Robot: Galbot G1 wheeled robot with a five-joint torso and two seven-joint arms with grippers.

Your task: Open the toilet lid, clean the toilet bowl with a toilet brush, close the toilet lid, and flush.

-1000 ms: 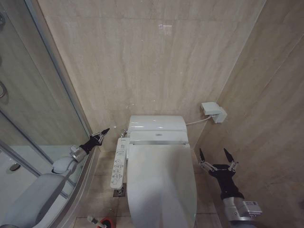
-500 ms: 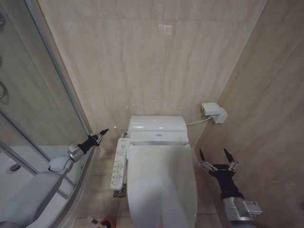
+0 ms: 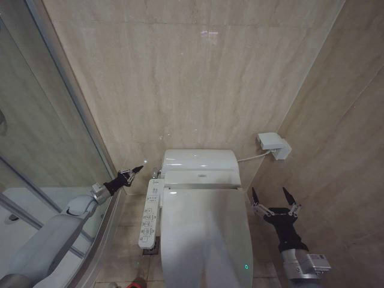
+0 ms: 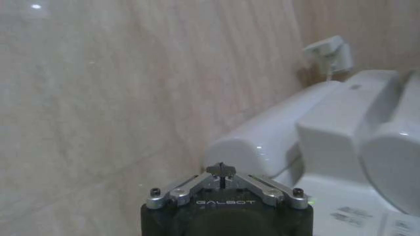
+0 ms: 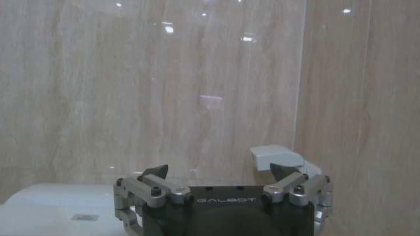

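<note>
Meanwhile, head camera tilted up vs. earlier frames: whole scene shifted down, wall outlet box [image 3: 273,146] lower, red brush holder nearly gone past bottom edge. Toilet lid [image 3: 206,237] lay flat and closed over toilet bowl. Left gripper [image 3: 133,173] extended further toward bidet button panel [image 3: 149,213], fingers pressed together, tip near tank [image 3: 199,159] corner, not touching. Right gripper [image 3: 275,200] parked right of lid, fingers spread, unchanged. Judgement: left arm approaching back of toilet; flushing step next
</note>
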